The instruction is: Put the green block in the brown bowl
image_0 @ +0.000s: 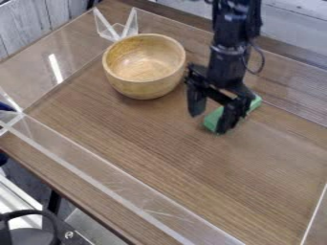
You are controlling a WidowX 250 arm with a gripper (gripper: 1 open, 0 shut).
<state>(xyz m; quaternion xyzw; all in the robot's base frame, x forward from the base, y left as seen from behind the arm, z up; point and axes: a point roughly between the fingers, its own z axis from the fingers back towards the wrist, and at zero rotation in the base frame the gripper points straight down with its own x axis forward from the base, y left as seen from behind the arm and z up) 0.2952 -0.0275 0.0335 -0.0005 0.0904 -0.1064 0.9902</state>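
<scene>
The green block [225,122] lies flat on the wooden table, right of the brown bowl [143,64], and is mostly covered by my gripper. My gripper [216,109] has come down over the block's near end, open, with one black finger [194,100] on its left and the other finger [236,117] on its right. Only the block's near tip and a sliver of its far end show. The bowl is empty and stands upright at the back left.
Clear acrylic walls [76,177] fence the tabletop on the left and front. A clear folded plastic piece [115,24] stands behind the bowl. The table's front edge [128,215] drops off toward dark equipment below.
</scene>
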